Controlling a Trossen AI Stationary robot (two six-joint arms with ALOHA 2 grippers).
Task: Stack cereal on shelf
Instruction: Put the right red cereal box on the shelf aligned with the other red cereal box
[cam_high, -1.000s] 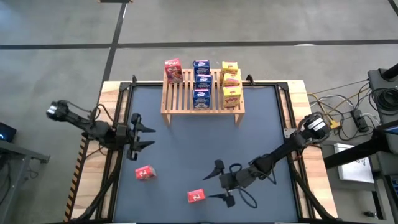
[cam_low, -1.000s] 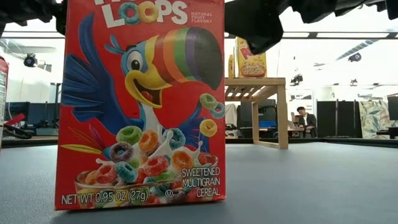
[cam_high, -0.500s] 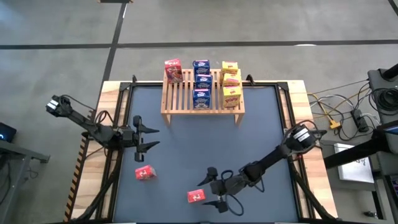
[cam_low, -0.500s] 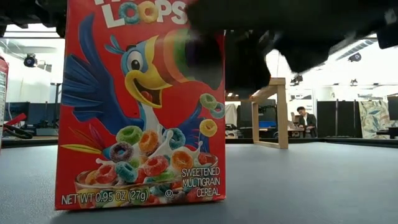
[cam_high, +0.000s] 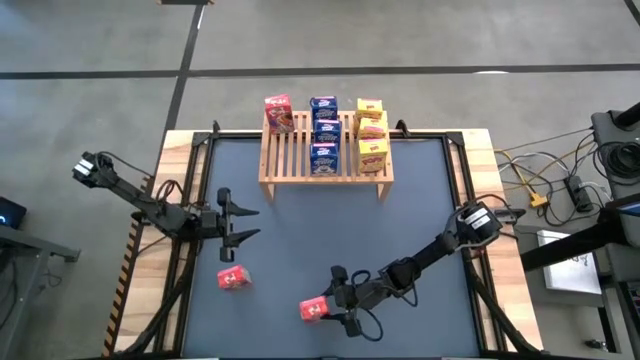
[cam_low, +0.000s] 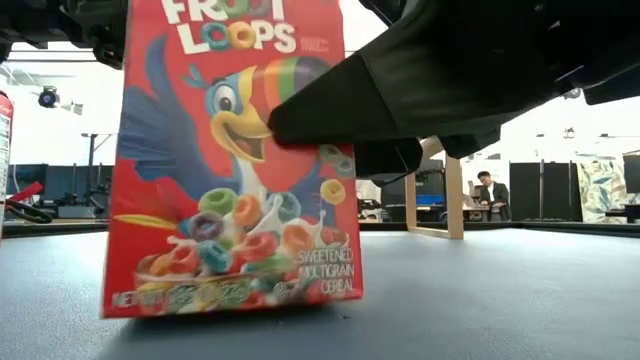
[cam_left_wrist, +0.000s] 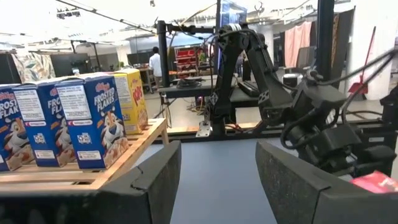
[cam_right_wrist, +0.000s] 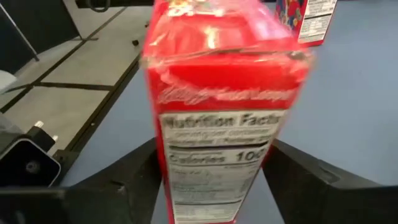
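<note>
A red cereal box (cam_high: 314, 310) stands on the dark mat near the front edge, and my right gripper (cam_high: 338, 303) is closing on it. The box fills the low view (cam_low: 230, 160) and the right wrist view (cam_right_wrist: 217, 93). A second red box (cam_high: 233, 278) lies on the mat to its left. My left gripper (cam_high: 238, 222) is open and empty over the mat's left part. The wooden shelf (cam_high: 300, 160) at the far edge holds one red box (cam_high: 278, 113), a row of blue boxes (cam_high: 323, 130) and a row of yellow boxes (cam_high: 371, 135). My right gripper has the red box between its two fingers, one on the printed front face (cam_low: 250, 130) and one on the back face. The fingers (cam_low: 400, 90) come level from the table's right side. The box's narrow side panel (cam_right_wrist: 214, 149) faces the wrist. The box stands slightly tilted on the mat.
The shelf's near left part is bare slats. The left wrist view shows the blue boxes (cam_left_wrist: 93, 118) on the shelf (cam_left_wrist: 124, 163) and my right arm (cam_left_wrist: 267, 81) across the mat. Wooden table borders (cam_high: 495, 200) flank the mat. A person (cam_low: 487, 190) sits far behind.
My right gripper has gone toward the table's left and near edges, up to the red box, and its fingers now stand against the box's faces. The box has shifted a little and tipped slightly. My left gripper has gone a little toward the table's right.
</note>
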